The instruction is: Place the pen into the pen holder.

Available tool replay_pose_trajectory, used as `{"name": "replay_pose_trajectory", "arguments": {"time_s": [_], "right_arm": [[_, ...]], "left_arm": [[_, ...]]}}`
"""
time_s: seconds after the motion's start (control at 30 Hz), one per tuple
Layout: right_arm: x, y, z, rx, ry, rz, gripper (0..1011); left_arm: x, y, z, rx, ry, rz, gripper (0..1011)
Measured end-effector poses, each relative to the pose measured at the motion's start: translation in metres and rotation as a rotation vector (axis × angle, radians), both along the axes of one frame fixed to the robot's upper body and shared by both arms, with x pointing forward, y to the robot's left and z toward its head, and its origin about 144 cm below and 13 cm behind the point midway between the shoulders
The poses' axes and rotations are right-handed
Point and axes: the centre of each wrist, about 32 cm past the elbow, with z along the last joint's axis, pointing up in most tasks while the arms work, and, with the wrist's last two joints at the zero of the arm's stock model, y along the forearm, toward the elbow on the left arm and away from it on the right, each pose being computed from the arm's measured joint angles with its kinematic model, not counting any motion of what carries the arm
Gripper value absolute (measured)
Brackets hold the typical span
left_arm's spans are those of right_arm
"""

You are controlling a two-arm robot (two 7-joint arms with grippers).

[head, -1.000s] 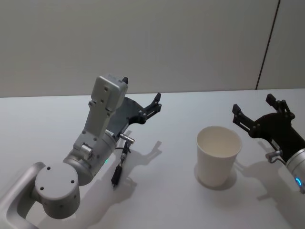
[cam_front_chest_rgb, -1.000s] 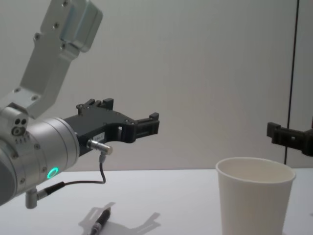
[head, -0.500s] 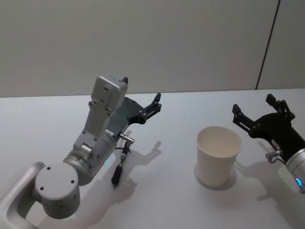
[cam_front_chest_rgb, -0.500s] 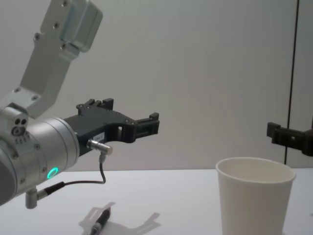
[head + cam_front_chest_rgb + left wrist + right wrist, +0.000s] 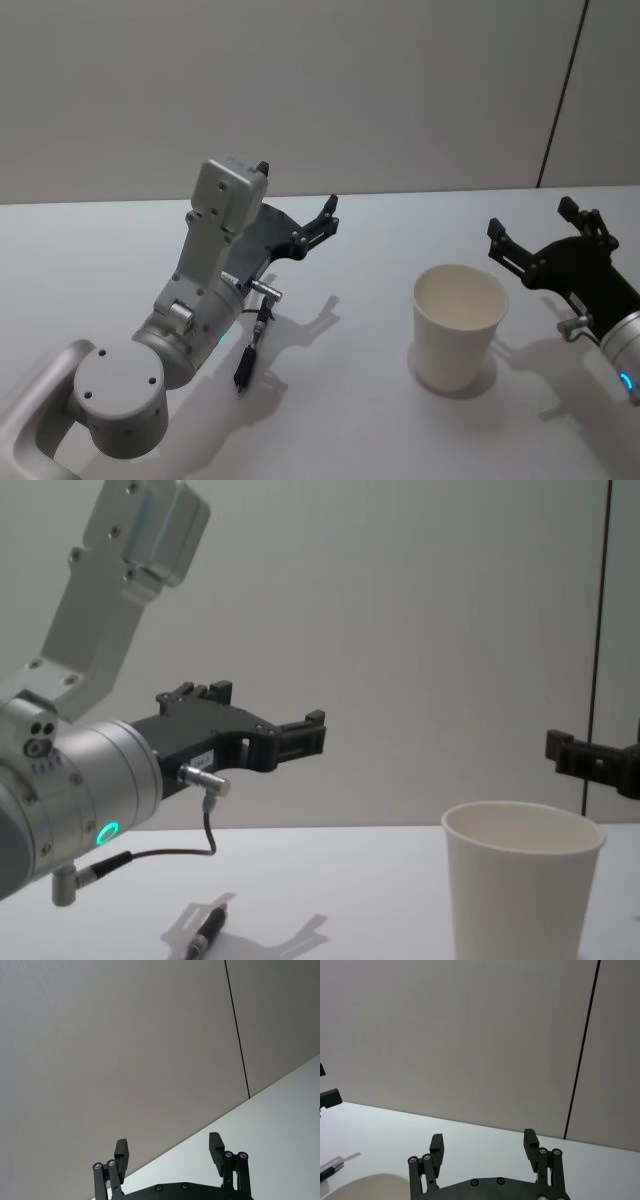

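Pen flat on table, well left of pen holder, untouched. Left gripper raised left of holder, spread wide, empty. Right gripper just right of holder, wide, empty. No movement over last second; pickup not begun.

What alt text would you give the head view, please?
A pen lies on the table near the raised, open left gripper. To its right stands an empty cup, with the open right gripper farther right.
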Motion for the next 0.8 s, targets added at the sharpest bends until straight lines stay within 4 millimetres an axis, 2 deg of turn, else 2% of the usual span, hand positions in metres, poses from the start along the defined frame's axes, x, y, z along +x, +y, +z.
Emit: {"name": "replay_pose_trajectory", "arguments": {"time_s": [0.47,0.63,0.8], "right_arm": [[0.001,-0.001,0.001,-0.006,0.007,-0.003,1001],[0.003,-0.011,0.008,-0.036,0.026,-0.020,1001],[0.008,-0.030,0.022,-0.061,0.058,-0.053,1001]], "left_arm": [[0.000,0.000,0.000,0.000,0.000,0.000,1001],[0.000,0.000,0.000,0.000,0.000,0.000,1001],[0.000,0.000,0.000,0.000,0.000,0.000,1001]]}}
